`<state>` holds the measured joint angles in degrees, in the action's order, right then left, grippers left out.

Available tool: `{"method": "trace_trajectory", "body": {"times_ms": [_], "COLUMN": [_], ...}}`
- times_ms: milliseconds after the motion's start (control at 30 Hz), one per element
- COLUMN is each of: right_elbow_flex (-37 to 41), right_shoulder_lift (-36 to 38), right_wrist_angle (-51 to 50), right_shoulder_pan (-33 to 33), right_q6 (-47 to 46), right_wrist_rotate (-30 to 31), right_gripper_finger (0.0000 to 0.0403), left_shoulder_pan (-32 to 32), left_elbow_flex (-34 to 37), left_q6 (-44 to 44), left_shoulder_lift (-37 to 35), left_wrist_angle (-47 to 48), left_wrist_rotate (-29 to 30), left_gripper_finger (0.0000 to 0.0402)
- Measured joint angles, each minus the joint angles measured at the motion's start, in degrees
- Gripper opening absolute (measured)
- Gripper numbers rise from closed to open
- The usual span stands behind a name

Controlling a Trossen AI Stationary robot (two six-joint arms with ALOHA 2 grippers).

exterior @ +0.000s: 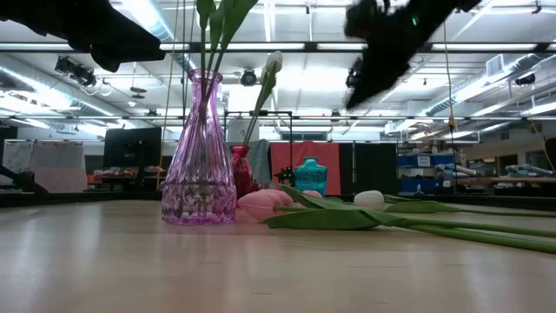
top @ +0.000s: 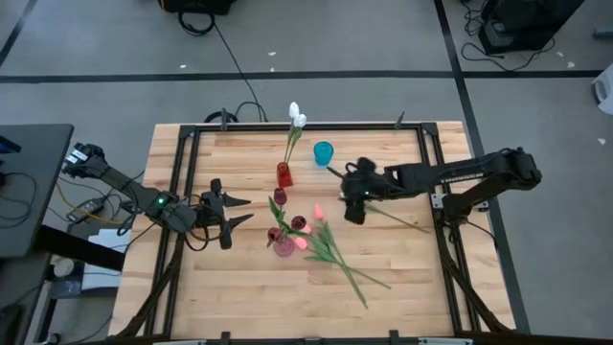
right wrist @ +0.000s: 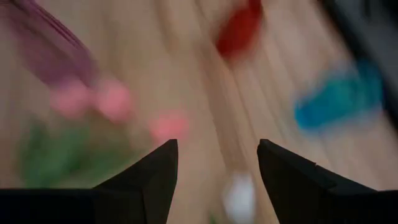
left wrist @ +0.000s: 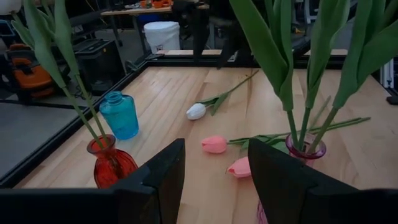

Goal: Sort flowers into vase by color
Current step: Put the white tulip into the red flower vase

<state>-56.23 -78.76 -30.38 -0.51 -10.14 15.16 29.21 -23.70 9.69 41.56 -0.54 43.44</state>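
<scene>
White tulip (left wrist: 196, 111) lying loose below the right claw (top: 353, 213), open, empty. Next: lowering, pinching stem, carrying to red vase (top: 283, 175). Left claw (top: 239, 211) open, waiting.

Bright overhead lighting; blurred right wrist view.

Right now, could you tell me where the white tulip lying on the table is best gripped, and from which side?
Grip the white tulip on its thin green stem just behind the head, coming straight down from above. It lies flat on the table apart from the pink ones, and the open right gripper is above it.
</scene>
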Motion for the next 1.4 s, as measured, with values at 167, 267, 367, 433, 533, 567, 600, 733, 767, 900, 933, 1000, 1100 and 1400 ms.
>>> {"method": "trace_trajectory", "body": {"times_ms": [167,267,367,433,533,567,600,733,767,900,933,1000,1100,1400], "right_elbow_flex": [0.01,0.03,0.03,0.03,0.03,0.03,0.03,0.03,0.03,0.16,0.38,0.94,1.44,3.06], "right_shoulder_lift": [-2.85,-5.42,-8.67,-11.07,-14.74,-16.0,-17.08,-20.11,-20.58,-21.55,-21.52,-21.3,-21.24,-21.16], "right_wrist_angle": [-18.77,-25.55,-28.61,-29.06,-29.09,-29.21,-29.47,-30.73,-30.71,-30.09,-29.67,-28.96,-28.72,-26.21], "right_shoulder_pan": [5.19,7.7,8.42,8.42,8.42,8.42,8.61,9.24,9.27,9.16,9.17,9.18,9.22,9.27], "right_q6": [-9.73,-11.94,-12.5,-11.85,-9.69,-9.0,-8.23,-7.5,-7.78,-7.99,-8.09,-8.12,-8.28,-8.8], "right_wrist_rotate": [-1.6,-1.49,-2.49,-4.73,-7.99,-8.88,-9.97,-13.49,-13.73,-13.97,-14.21,-15.2,-15.3,-17.6], "right_gripper_finger": [0.023,0.023,0.023,0.023,0.0228,0.0225,0.0221,0.019,0.0181,0.0145,0.0137,0.0123,0.0103,0.0064], "left_shoulder_pan": [0.0,0.0,0.0,0.03,0.03,0.03,0.03,0.05,0.05,0.05,0.05,0.05,0.05,0.09], "left_elbow_flex": [0.0,0.0,0.0,0.0,0.0,0.0,0.0,0.0,0.0,0.0,0.0,0.0,0.0,0.0], "left_q6": [-0.56,-1.43,-1.75,-1.71,-1.51,-1.51,-1.47,-1.29,-1.29,-1.27,-1.27,-1.33,-1.62,-1.78], "left_shoulder_lift": [0.0,0.0,0.0,0.0,0.0,0.0,0.0,0.0,0.0,0.0,0.0,0.0,0.0,0.0], "left_wrist_angle": [0.07,0.05,0.05,0.05,0.03,0.03,0.01,-0.01,0.01,0.01,0.01,0.13,0.16,0.16], "left_wrist_rotate": [0.02,0.02,0.04,0.04,0.04,0.04,0.04,0.04,-0.01,-0.28,-0.31,-0.37,-0.42,-0.61], "left_gripper_finger": [0.0182,0.0182,0.0182,0.0182,0.0182,0.0182,0.0182,0.0182,0.0182,0.0182,0.0182,0.0182,0.0182,0.0182]}}
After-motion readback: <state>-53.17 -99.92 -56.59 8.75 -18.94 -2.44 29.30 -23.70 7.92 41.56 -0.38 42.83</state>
